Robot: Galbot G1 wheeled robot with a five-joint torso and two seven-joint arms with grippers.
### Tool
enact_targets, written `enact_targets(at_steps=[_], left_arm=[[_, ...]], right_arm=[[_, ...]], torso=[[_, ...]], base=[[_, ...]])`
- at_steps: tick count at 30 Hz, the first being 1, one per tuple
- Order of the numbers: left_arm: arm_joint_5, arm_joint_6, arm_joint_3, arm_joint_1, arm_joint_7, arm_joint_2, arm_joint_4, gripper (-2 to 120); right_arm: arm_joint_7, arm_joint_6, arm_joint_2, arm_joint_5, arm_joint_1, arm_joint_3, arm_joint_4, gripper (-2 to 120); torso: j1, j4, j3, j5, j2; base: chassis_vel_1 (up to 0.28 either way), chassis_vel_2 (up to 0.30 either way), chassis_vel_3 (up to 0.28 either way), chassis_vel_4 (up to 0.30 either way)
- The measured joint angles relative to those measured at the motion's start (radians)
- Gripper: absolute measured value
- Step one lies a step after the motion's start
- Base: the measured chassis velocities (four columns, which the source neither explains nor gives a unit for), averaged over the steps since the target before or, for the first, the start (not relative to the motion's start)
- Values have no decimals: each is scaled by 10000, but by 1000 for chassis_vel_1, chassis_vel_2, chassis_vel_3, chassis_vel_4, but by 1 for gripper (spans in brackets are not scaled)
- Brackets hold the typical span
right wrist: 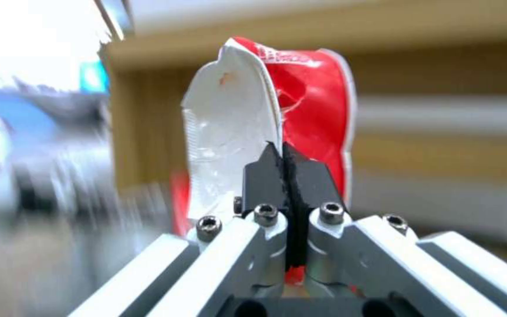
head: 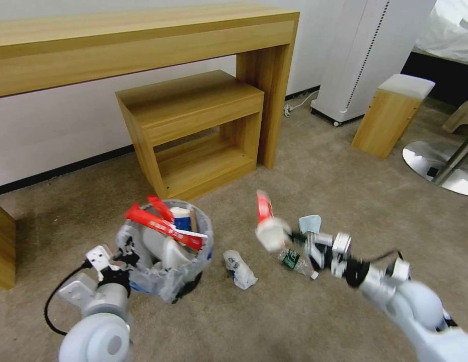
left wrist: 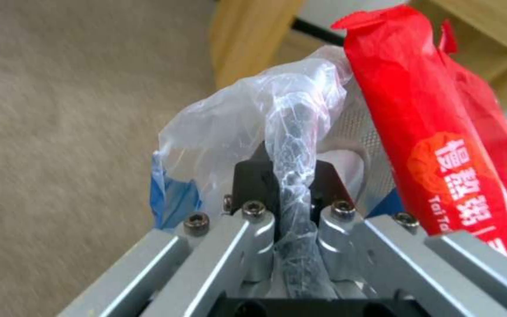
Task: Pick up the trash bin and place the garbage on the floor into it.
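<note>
The trash bin (head: 166, 274) is held above the beige floor (head: 294, 322) at the front left, its clear bag folded over the rim. It holds a red wrapper (head: 161, 226), white slippers and a blue-white cup. My left gripper (head: 122, 253) is shut on the bag-covered rim (left wrist: 292, 145), beside the red wrapper (left wrist: 435, 132). My right gripper (head: 293, 236) is shut on a crushed red-white cup (head: 266, 223), held above the floor to the right of the bin; its fingers (right wrist: 259, 176) pinch the cup's wall (right wrist: 230, 119). A white bag (head: 239, 270), a green-labelled bottle (head: 296, 261) and a blue mask (head: 310, 223) lie on the floor.
A long wooden desk (head: 143, 40) runs along the wall, with a low wooden shelf unit (head: 193, 130) under it just behind the bin. A white appliance (head: 365, 55), a white-topped wooden stool (head: 392, 115) and a chrome chair base (head: 440, 166) stand at the right.
</note>
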Motion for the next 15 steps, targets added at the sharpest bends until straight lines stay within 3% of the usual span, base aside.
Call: enact_targets(at_steps=[3, 8, 10, 15], left_arm=[[177, 17, 439, -44, -48, -55, 70, 3], [359, 40, 682, -134, -69, -105, 188, 3], [498, 68, 854, -247, -88, -149, 296, 3], [539, 83, 940, -346, -94, -173, 356, 3]], right_arm=[[12, -236, -104, 907, 1289, -1130, -70, 0], [38, -309, 31, 914, 2233, -2318, -565, 0], [73, -308, 168, 753, 3240, -3828, -1304, 0], [79, -144, 436, 536, 4033, -4969, -2054, 0]], torso=[[0, -1, 1, 2, 0], [1, 0, 2, 2, -1], [1, 0, 2, 0, -1], [1, -1, 2, 2, -1]], base=[[0, 0, 0, 0], [0, 0, 0, 0], [0, 0, 0, 0], [0, 0, 0, 0]])
